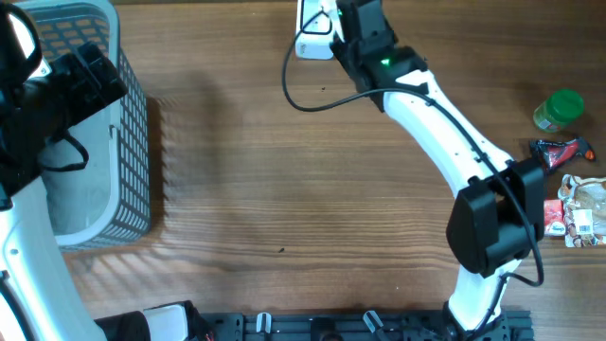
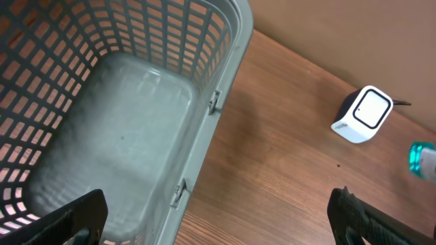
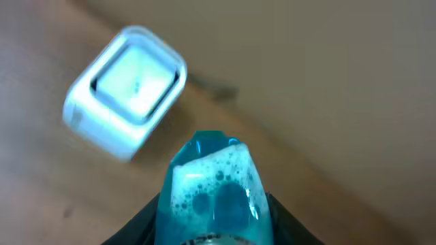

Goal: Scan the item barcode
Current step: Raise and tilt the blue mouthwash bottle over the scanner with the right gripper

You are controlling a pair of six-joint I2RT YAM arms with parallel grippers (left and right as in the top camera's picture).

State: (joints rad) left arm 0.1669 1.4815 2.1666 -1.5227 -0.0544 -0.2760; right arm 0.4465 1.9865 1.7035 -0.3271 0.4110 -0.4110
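Wooden table (image 1: pixel 284 189), right gripper (image 3: pixel 214 228) holding blue bottle (image 3: pixel 214 180), scanner (image 3: pixel 126 92)

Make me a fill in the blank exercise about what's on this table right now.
1. The right gripper holds a bottle of foamy ___ liquid beside the white scanner.
2. The left gripper hangs over the grey basket with its jaws ___.
3. The jar at the table's right side has a ___ lid.
Missing words: blue; open; green.
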